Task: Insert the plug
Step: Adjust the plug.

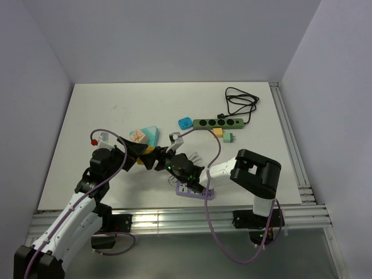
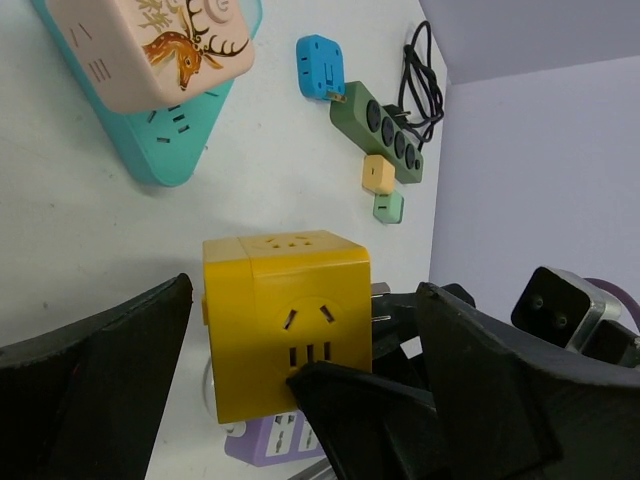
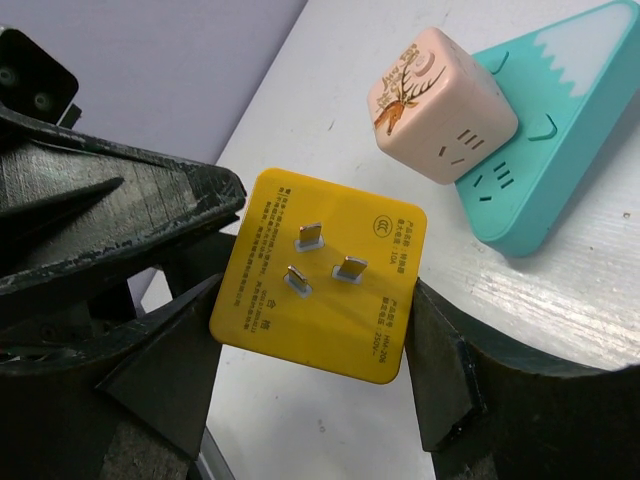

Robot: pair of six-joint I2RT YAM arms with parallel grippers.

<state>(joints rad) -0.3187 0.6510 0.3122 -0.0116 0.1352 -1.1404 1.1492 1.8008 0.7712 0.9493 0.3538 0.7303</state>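
A yellow cube plug adapter (image 3: pixel 320 270) with three metal prongs is held above the table between the two arms (image 1: pixel 149 151). My right gripper (image 3: pixel 315 320) is shut on it, with one finger on each side and the pronged face turned toward the right wrist camera. In the left wrist view the cube (image 2: pixel 285 330) shows its socket face. My left gripper (image 2: pixel 305 290) is open with its fingers spread wide on either side of the cube, not touching it. A purple power strip (image 1: pixel 195 190) lies on the table below, near the front edge.
A teal triangular socket block (image 1: pixel 150 135) carries a pink cube adapter (image 1: pixel 138 135) just behind the grippers. A green power strip (image 1: pixel 218 122) with a coiled black cable (image 1: pixel 241 102) lies at the back right. Next to it are a blue adapter (image 1: pixel 185 122) and two small adapters (image 1: pixel 228 138).
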